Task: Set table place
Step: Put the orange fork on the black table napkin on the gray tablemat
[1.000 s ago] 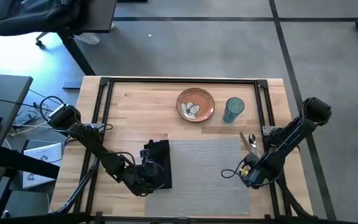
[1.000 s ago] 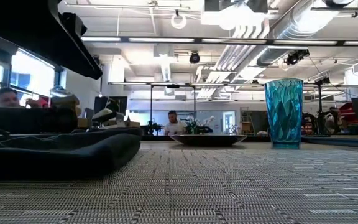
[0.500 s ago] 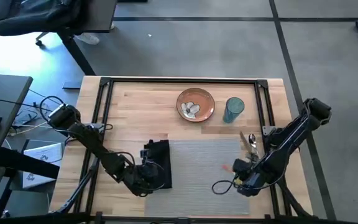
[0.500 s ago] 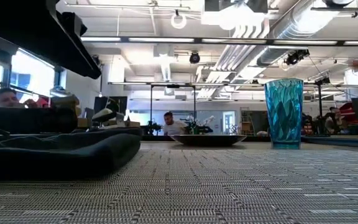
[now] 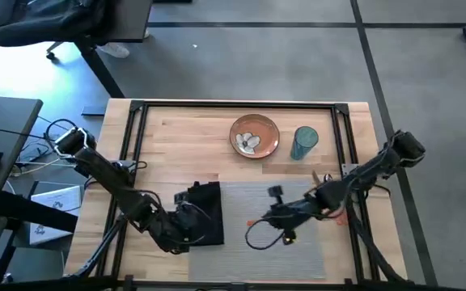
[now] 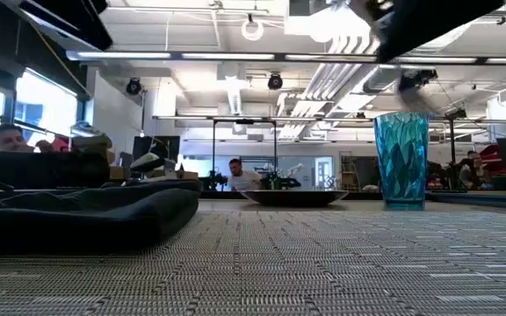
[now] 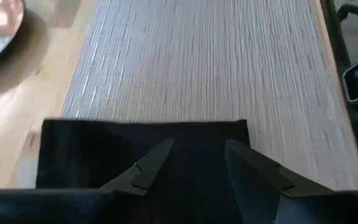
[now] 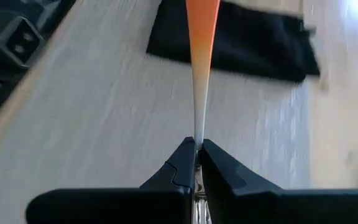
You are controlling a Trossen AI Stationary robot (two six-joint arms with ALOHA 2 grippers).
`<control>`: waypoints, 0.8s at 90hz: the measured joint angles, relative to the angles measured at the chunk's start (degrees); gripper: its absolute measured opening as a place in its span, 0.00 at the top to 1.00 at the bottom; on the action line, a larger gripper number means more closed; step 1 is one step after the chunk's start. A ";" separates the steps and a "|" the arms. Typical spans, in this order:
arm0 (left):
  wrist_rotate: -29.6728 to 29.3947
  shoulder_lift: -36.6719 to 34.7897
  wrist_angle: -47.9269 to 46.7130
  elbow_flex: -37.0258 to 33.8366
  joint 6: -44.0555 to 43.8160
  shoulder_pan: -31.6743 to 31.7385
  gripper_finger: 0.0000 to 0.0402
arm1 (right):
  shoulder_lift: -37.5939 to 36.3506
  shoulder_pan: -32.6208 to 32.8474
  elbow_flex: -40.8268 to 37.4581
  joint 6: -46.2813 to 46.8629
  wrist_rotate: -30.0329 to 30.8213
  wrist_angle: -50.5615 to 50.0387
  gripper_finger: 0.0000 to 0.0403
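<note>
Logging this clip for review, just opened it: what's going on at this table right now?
A place setting is being laid. The right hand is shut on an orange-handled utensil and holds it above the grey placemat, its handle pointing toward the black napkin. The left hand is open over that napkin, which lies on the placemat's left edge. The plate and blue glass sit on the wooden table beyond the mat.
</note>
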 joint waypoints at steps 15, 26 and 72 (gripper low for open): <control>0.72 -3.83 -6.23 0.00 -4.93 -0.76 0.68 | 4.00 -4.65 0.02 -17.18 -4.98 11.27 1.00; 0.72 -5.92 -8.11 0.00 -5.15 -0.75 0.68 | 6.46 -7.59 0.07 -25.03 -6.89 17.86 1.00; -1.49 -8.24 -9.83 -0.02 -5.69 -0.55 0.68 | 20.17 -15.34 0.29 -51.43 -14.65 39.65 1.00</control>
